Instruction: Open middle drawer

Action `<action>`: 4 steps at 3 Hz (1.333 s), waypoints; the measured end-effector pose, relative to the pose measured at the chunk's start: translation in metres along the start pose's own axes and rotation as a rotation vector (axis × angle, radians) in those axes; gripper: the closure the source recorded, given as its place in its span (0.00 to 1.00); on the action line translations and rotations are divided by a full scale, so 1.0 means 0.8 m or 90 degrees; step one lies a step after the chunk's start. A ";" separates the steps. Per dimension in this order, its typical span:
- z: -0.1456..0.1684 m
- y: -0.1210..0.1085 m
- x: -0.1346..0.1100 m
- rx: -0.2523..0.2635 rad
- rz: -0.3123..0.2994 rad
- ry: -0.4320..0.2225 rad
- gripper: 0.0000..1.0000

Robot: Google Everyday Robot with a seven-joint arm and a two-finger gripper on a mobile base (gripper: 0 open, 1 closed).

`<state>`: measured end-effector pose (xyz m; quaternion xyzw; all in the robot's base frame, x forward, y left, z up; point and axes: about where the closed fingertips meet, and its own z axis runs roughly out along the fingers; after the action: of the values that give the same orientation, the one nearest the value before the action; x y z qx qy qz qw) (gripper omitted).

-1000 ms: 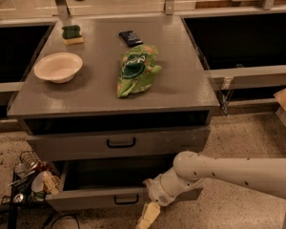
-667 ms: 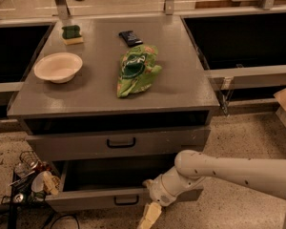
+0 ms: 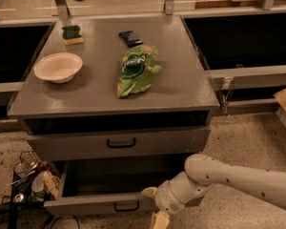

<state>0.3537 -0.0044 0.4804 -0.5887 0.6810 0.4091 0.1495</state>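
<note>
The middle drawer point(image 3: 93, 205) is the lower of the two in view. It stands pulled well out, its grey inside point(image 3: 119, 178) showing and its small black loop handle point(image 3: 126, 206) free. My gripper point(image 3: 155, 206) is at the drawer's front panel, just right of the handle and low near the floor. Its tan fingers point(image 3: 160, 220) stand apart, one at the panel's top rim and one below it. It holds nothing. My white arm point(image 3: 238, 175) comes in from the right.
The drawer above point(image 3: 119, 144) has a taller front and a black handle. The grey cabinet top point(image 3: 181, 85) bears a white bowl point(image 3: 58, 67), a green chip bag point(image 3: 137, 69), a dark snack bar point(image 3: 131, 37) and a sponge point(image 3: 72, 34). A wire basket of clutter point(image 3: 28, 182) sits at the floor left.
My arm and gripper have shifted slightly to the right along the drawer front. The drawer is pulled out a little further than before.
</note>
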 end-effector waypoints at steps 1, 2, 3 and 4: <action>-0.005 0.012 -0.001 -0.003 -0.013 -0.008 0.00; -0.005 0.011 0.000 0.031 -0.002 0.014 0.00; -0.011 0.007 0.002 0.110 0.018 0.041 0.00; -0.017 0.001 0.004 0.176 0.024 0.041 0.00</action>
<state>0.3563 -0.0165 0.4871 -0.5623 0.7462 0.2951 0.1997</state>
